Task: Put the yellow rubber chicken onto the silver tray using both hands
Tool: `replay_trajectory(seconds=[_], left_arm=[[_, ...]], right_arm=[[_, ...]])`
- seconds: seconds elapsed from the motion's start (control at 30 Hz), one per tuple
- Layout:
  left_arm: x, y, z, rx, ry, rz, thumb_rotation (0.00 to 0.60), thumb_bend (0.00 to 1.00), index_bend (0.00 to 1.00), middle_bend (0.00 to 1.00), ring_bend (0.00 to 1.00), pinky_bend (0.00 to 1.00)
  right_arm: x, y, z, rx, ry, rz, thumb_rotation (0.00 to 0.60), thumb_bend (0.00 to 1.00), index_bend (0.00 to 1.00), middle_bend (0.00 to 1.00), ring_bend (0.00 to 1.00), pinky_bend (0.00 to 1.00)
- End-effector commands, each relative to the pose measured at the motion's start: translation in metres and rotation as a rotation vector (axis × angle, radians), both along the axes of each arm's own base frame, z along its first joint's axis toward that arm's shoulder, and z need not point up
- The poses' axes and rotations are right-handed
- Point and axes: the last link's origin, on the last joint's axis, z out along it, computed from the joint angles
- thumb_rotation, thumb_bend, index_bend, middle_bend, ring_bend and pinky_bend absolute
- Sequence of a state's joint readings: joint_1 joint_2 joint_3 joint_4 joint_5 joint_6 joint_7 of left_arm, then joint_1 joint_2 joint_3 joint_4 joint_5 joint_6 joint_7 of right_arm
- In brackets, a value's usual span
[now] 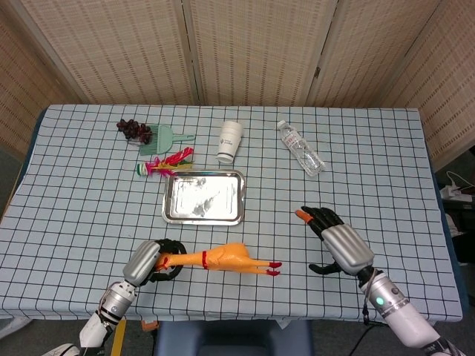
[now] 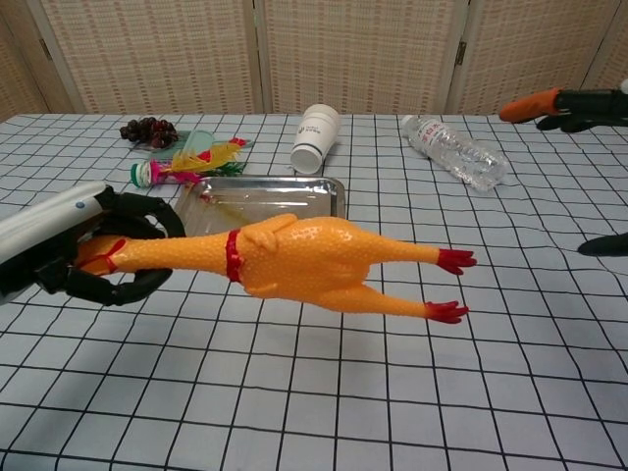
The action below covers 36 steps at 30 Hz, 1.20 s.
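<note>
Yellow rubber chicken (image 2: 304, 265), bumpy and long-bodied, held level above the checked cloth counter (image 1: 371, 185), in front of the shiny rectangular silver tray (image 1: 204, 196); left hand (image 1: 152, 261) with dark fingers clamped round its neck; right hand (image 1: 334, 243) fingers apart, empty

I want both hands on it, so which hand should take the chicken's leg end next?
Right. The right hand is open and nearest the rubber chicken's red feet, while the left hand already grips its head.
</note>
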<state>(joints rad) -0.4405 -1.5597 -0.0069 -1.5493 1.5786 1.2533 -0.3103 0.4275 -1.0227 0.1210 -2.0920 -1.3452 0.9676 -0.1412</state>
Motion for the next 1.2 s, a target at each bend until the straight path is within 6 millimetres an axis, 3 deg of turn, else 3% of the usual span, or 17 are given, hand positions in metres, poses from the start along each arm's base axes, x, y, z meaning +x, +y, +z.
replay_trajectory(seconds=[0.03, 0.27, 0.57, 0.67, 0.73, 0.8, 0.93, 1.03, 1.2], left_arm=[[0.001, 0.001, 0.001, 0.008, 0.005, 0.004, 0.6, 0.75, 0.86, 0.69, 0.47, 0.51], [0.004, 0.002, 0.006, 0.023, 0.002, -0.002, 0.6, 0.75, 0.86, 0.69, 0.47, 0.51], [0.012, 0.0, 0.01, 0.03, -0.018, -0.024, 0.6, 0.75, 0.87, 0.69, 0.47, 0.51], [0.013, -0.001, 0.012, 0.031, -0.018, -0.029, 0.6, 0.75, 0.87, 0.69, 0.47, 0.51], [0.013, -0.001, 0.013, 0.032, -0.015, -0.03, 0.6, 0.75, 0.87, 0.69, 0.47, 0.51], [0.013, -0.001, 0.013, 0.031, -0.015, -0.028, 0.6, 0.75, 0.87, 0.69, 0.47, 0.51], [0.012, -0.001, 0.013, 0.028, -0.017, -0.024, 0.6, 0.75, 0.87, 0.69, 0.47, 0.51], [0.012, 0.0, 0.013, 0.029, -0.017, -0.022, 0.6, 0.75, 0.87, 0.7, 0.47, 0.51], [0.012, 0.0, 0.012, 0.022, -0.017, -0.02, 0.6, 0.75, 0.87, 0.7, 0.47, 0.51]], right_arm=[[0.043, -0.008, -0.018, 0.115, -0.058, 0.035, 0.6, 0.12, 0.0, 0.0, 0.0, 0.0], [0.07, -0.013, -0.053, 0.254, -0.08, 0.012, 0.6, 0.12, 0.0, 0.0, 0.0, 0.0], [0.094, -0.022, -0.099, 0.269, -0.126, -0.023, 0.6, 0.12, 0.01, 0.03, 0.01, 0.03], [0.098, -0.026, -0.106, 0.243, -0.159, -0.038, 0.6, 0.12, 0.22, 0.21, 0.16, 0.26], [0.101, -0.028, -0.108, 0.217, -0.19, -0.047, 0.6, 0.12, 0.43, 0.36, 0.36, 0.5], [0.102, -0.03, -0.108, 0.184, -0.224, -0.051, 0.6, 0.14, 0.58, 0.47, 0.51, 0.69], [0.105, -0.031, -0.107, 0.147, -0.29, -0.053, 0.6, 0.27, 0.89, 0.71, 0.78, 0.98], [0.103, -0.029, -0.106, 0.155, -0.264, -0.009, 0.6, 0.38, 0.99, 0.79, 0.91, 1.0], [0.1, -0.026, -0.104, 0.169, -0.231, 0.033, 0.6, 0.43, 0.99, 0.79, 0.96, 1.0]])
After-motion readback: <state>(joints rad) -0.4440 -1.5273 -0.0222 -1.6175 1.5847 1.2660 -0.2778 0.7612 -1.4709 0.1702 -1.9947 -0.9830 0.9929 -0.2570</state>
